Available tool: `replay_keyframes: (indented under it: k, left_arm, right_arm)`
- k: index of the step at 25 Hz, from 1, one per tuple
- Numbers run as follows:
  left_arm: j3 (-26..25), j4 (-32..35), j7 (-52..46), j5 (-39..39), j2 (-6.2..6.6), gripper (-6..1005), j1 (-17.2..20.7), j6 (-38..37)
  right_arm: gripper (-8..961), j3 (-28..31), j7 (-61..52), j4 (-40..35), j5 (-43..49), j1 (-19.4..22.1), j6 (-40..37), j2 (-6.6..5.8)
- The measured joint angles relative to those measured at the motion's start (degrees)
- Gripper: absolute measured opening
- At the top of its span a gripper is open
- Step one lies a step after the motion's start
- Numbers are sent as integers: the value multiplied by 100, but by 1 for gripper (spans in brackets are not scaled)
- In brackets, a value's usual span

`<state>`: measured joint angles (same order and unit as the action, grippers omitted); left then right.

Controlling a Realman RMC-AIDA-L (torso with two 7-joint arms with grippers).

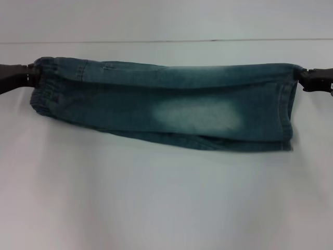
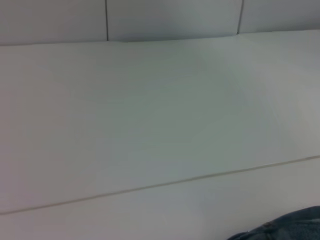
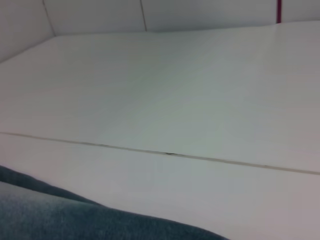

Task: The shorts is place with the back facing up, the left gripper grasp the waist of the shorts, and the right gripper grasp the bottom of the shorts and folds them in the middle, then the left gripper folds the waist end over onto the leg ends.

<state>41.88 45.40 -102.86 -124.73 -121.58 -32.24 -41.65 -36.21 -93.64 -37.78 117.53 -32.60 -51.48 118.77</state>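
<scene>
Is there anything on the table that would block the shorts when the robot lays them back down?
Nothing visible. The shorts hang stretched between the left gripper at the waist and the right gripper at the leg ends, and the white table below shows only bare surface.

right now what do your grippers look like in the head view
Both are black, blocky metal claws entering from the frame's side edges. The left gripper looks dark brownish-black and tapers toward the tip. The right gripper is black with stepped, angular edges. No cables or markings show.
</scene>
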Motion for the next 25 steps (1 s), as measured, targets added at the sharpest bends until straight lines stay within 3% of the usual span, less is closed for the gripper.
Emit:
replay_keyframes:
  k: [7, 9, 13, 19, 21, 25]
  left_arm:
    - [121, 27, 18, 1, -129, 178, -10, 643]
    - [206, 41, 23, 1, -128, 188, -9, 694]
    - [310, 222, 163, 22, -139, 210, 66, 632]
    - [251, 844, 428, 363, -218, 410, 466, 34]
    - [-40, 1240, 871, 898, -215, 646, 798, -912]
    - [-698, 1355, 1345, 1003, -183, 826, 985, -2214]
  right_arm:
    - [11, 10, -2, -64, 9, 27, 100, 2]
    - [218, 32, -11, -75, 8, 33, 95, -20]
    - [363, 54, 21, -271, -28, 121, -90, -15]
    - [634, 56, 249, -838, -257, 440, -792, 62]
    - [722, 56, 386, -934, -409, 543, -1158, 49]
    - [871, 54, 631, -1155, -604, 696, -1822, 51]
